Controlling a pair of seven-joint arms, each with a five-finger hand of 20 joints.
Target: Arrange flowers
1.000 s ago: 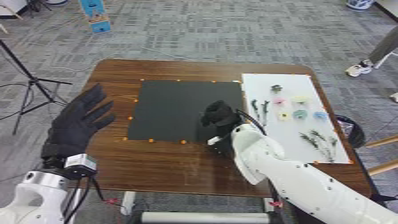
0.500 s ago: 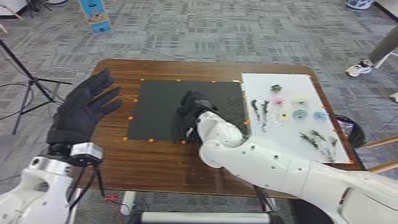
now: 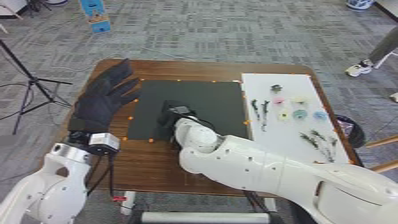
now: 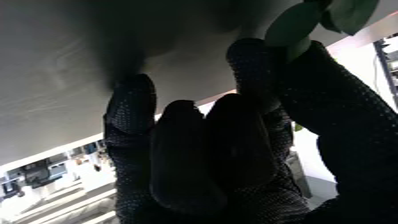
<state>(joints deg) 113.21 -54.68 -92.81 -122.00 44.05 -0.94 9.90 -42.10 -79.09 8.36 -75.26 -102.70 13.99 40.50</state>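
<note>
right hand (image 3: 169, 118) has moved left across the black sheet (image 3: 209, 95) since the earlier frame, now over its near half, left of the middle. left hand (image 3: 98, 105) has shifted right a bit, over the left edge of the brown table (image 3: 169, 172). its fingers are straight and spread a little, nothing in it.

right hand (image 4: 187, 160) in the wrist view: pinching a leafy sprig (image 4: 293, 25) between thumb and a fingertip, green leaves sticking out past the tips, other fingers up beside. can't tell how close the sprig is to the black sheet.

rest of the pieces lie on the white sheet (image 3: 284, 145), right side of table, same spots as before. far end: dark green cluster (image 3: 276, 88). nearer: pink flower (image 3: 278, 100) on the left, cream flower (image 3: 299, 100) on the right. next row, left to right: yellow flower (image 3: 284, 115), blue flower (image 3: 300, 114), second blue flower (image 3: 321, 115). two long green stems (image 3: 265, 112) along the left edge, side by side. thin branching sprigs (image 3: 313, 140) at the near right part.

orange markers (image 3: 150, 140) dot the border of the black sheet.
</note>
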